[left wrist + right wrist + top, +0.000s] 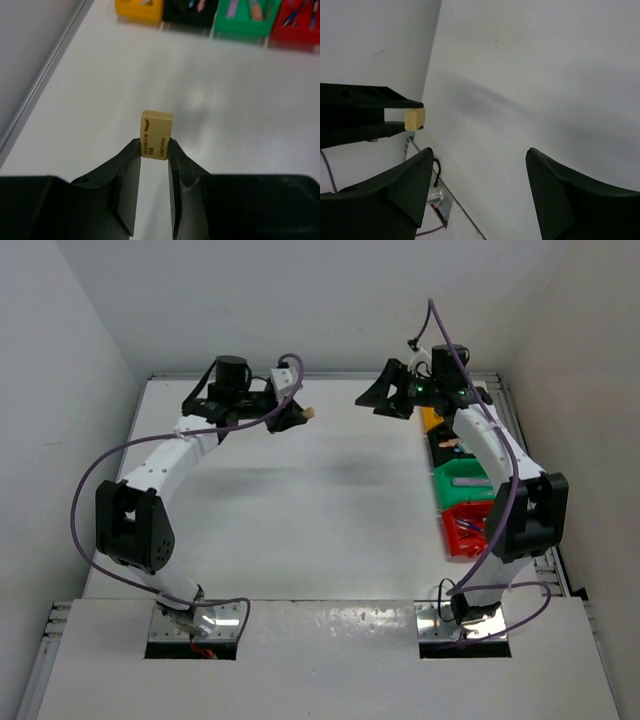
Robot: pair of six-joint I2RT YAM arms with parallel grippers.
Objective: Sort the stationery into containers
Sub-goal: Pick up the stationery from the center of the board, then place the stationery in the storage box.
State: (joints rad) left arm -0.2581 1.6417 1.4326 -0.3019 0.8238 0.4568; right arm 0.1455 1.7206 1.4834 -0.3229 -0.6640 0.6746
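Our left hand [152,150]: clamped on the lower end of a cream eraser [156,134], printed face towards the wrist camera.
Eraser's place: in the air above the counter [235,100], well apart from the yellow bin [139,9].
Our right hand [480,165]: fingers wide apart, holding nothing, between the eraser and the yellow bin.
Row: black bin [190,19], green bin [245,29] and red bin [295,35] line up beside the yellow bin.
Handling, we judge: light, small, rubbery, unlikely to slip. We would pinch its two narrow sides nearer the middle so it cannot twist.
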